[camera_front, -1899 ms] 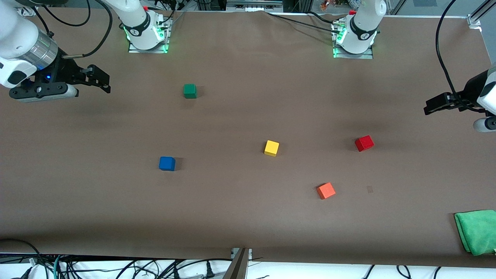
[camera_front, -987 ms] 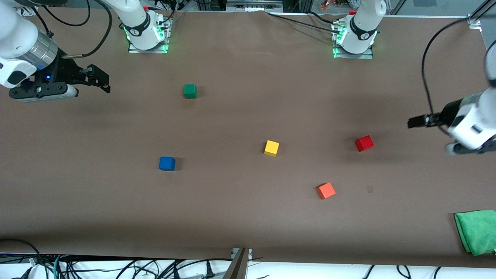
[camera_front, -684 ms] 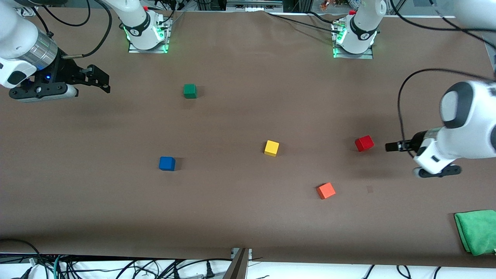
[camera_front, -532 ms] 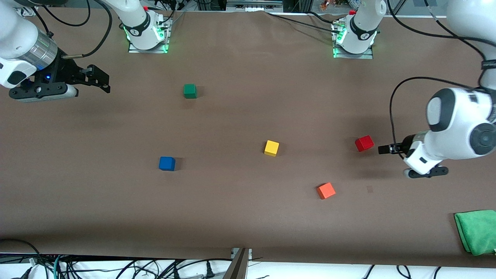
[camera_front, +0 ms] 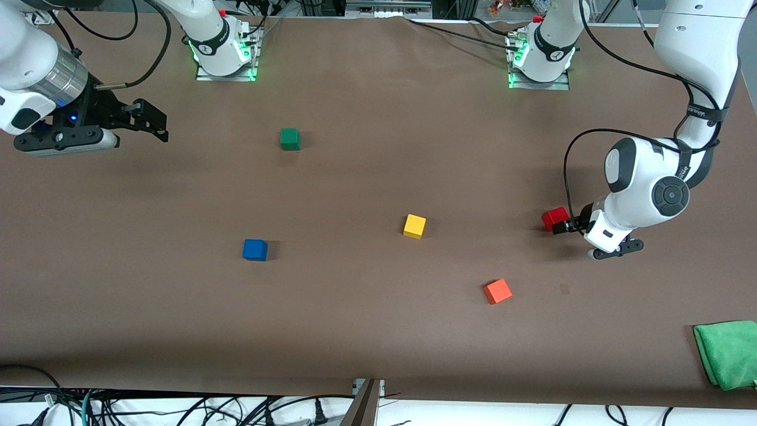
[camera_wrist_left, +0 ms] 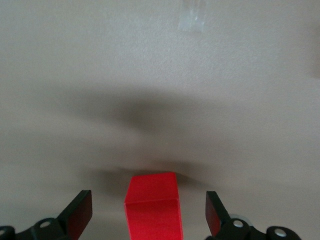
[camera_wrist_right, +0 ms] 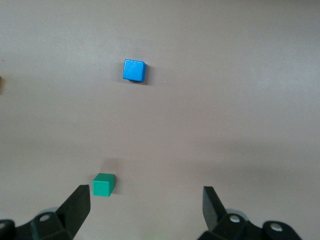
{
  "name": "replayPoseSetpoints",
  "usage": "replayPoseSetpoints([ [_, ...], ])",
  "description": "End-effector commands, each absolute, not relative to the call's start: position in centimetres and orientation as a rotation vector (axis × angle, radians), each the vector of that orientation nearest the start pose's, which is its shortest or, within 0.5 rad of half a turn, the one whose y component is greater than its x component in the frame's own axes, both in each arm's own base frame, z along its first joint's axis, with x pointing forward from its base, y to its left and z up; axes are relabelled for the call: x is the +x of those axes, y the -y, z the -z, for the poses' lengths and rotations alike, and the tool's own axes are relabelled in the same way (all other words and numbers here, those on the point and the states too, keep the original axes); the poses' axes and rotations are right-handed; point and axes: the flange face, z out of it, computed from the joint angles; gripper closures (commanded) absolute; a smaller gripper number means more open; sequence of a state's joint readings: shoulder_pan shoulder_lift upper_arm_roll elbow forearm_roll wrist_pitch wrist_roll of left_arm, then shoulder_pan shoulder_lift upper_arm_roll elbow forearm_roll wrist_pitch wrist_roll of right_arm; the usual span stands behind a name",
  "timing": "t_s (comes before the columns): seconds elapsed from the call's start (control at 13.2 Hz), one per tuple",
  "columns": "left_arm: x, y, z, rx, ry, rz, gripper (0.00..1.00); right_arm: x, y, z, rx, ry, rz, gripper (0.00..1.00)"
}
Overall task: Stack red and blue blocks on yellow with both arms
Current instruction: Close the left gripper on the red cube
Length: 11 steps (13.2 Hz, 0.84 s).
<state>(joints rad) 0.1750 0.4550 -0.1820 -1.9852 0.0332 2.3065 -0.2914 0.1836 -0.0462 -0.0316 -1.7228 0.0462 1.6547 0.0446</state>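
Note:
The red block [camera_front: 555, 218] lies toward the left arm's end of the table. My left gripper [camera_front: 562, 227] is low beside it, open, with the red block [camera_wrist_left: 152, 207] between its spread fingers, not touched. The yellow cube [camera_front: 414, 226] sits mid-table. The blue block [camera_front: 255, 249] lies toward the right arm's end and also shows in the right wrist view [camera_wrist_right: 134, 70]. My right gripper [camera_front: 155, 124] waits open and empty, held high over the table's right arm end.
A green cube [camera_front: 289, 138] lies farther from the front camera than the blue block and shows in the right wrist view [camera_wrist_right: 103, 184]. An orange cube [camera_front: 497, 291] lies nearer than the yellow cube. A green cloth [camera_front: 727, 353] lies at the near corner at the left arm's end.
My left arm has swung in from the table's end and come down, bringing its open gripper around the red block. The right arm and all cubes have not moved.

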Motion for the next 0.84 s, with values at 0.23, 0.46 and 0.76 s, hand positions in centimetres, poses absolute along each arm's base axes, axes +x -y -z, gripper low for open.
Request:
replayPoseSetpoints([
  [0.23,57.7,0.4,-21.5,-3.144,0.509,-0.152,0.02,53.6,-8.3,-59.1,-3.098,0.167,-0.049,0.01],
  [0.46,57.8,1.1,-21.5,-3.136,0.551,-0.154,0.36,53.5,-8.3,-59.0,-3.099,0.162,-0.065,0.01],
  [0.76,58.0,1.3,-22.1,-3.137,0.544,-0.149,0.84,53.5,-8.3,-59.0,-3.099,0.162,-0.065,0.01],
])
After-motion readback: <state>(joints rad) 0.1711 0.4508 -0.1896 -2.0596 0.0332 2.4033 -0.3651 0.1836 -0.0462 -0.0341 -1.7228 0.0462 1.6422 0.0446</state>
